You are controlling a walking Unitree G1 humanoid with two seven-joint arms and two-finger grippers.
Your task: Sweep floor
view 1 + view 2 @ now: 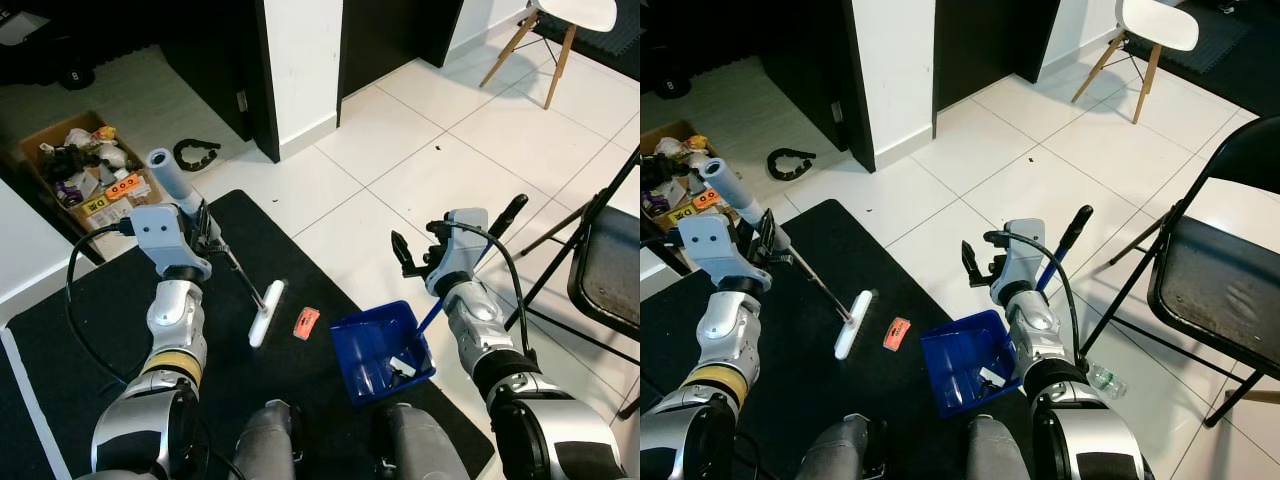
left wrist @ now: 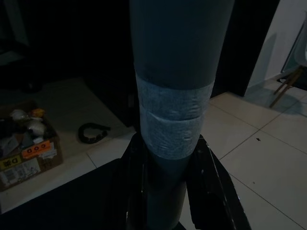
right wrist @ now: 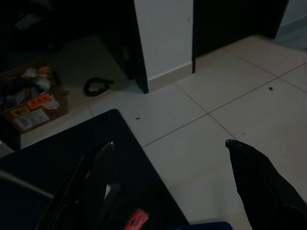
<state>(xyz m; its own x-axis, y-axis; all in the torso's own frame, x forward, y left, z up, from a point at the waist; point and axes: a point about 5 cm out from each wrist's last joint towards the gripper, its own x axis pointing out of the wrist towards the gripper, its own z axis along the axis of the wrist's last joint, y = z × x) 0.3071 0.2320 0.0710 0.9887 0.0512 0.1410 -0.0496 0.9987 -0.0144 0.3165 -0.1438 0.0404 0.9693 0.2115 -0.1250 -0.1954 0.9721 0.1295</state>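
Note:
My left gripper (image 1: pixel 203 230) is shut on the grey foam handle (image 2: pixel 175 129) of a brush. A thin metal rod runs from it down to the white brush head (image 1: pixel 267 313), which rests on the black mat (image 1: pixel 90 320). A small orange-red scrap (image 1: pixel 306 322) lies on the mat just right of the brush head. The blue dustpan (image 1: pixel 352 340) sits right of the scrap, at the mat's edge, with a white bit inside. Its blue stick with a black grip (image 1: pixel 508 214) rises beside my right forearm. My right gripper (image 3: pixel 177 163) hovers open above the tiles behind the dustpan, nothing between its fingers (image 3: pixel 96 177).
A cardboard box (image 1: pixel 80 165) of clutter and a black curved object (image 1: pixel 195 153) lie at the back left. A black folding chair (image 1: pixel 605 260) stands close on the right, a white chair (image 1: pixel 560 20) farther back. Dark cabinets and a white wall (image 1: pixel 300 60) stand behind. A plastic bottle (image 1: pixel 1102 380) lies by my right side.

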